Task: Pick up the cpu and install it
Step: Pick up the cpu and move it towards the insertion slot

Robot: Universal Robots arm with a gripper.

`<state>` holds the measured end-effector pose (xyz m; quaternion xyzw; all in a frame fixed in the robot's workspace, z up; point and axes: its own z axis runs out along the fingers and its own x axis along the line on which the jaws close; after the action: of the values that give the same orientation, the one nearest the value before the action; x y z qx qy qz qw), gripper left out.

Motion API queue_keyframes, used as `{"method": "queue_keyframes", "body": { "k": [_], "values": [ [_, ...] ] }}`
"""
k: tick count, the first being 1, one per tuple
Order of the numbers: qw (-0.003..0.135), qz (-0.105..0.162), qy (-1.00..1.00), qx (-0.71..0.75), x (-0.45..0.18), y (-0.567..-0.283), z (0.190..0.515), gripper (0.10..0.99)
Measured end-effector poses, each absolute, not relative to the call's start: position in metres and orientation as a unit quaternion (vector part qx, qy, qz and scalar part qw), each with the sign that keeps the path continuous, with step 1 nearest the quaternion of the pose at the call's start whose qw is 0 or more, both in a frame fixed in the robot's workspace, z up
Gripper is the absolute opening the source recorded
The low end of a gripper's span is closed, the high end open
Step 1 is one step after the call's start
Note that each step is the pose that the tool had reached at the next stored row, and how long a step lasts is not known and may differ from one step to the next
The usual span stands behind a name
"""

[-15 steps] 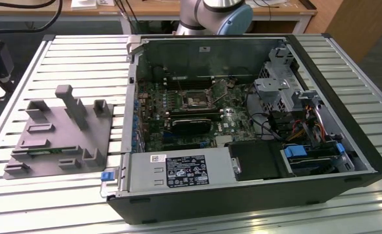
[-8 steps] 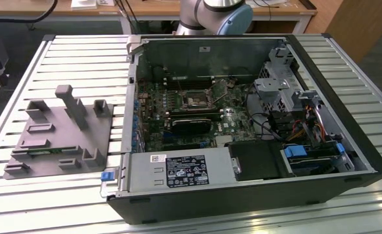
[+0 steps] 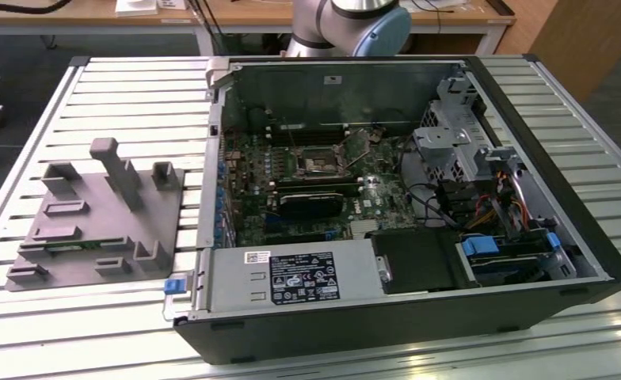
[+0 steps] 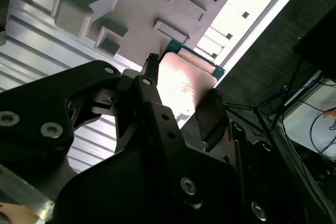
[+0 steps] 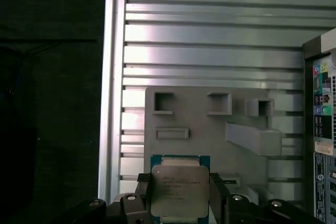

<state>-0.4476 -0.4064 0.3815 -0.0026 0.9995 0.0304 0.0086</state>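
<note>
In both wrist views my gripper is shut on the cpu, a small square chip with a silvery metal top and a thin green rim. One dark finger presses on each of two opposite edges. In the second wrist view the cpu sits between the fingertips of the gripper. The chip hangs in the air above one edge of the grey plastic tray. In the exterior view the dark square socket lies on the motherboard inside the open computer case.
The grey tray with its raised blocks lies on the slatted metal table, at the exterior view's left of the case. A green memory stick rests in the tray. The arm's base stands behind the case. Cables and drive cages fill the case's right side.
</note>
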Motion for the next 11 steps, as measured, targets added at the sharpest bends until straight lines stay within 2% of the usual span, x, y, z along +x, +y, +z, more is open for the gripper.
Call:
{"method": "queue_keyframes", "body": {
  "k": [11],
  "values": [
    [0.009,0.033,0.999,-0.003,-0.447,-0.406,0.403,0.533]
  ]
}}
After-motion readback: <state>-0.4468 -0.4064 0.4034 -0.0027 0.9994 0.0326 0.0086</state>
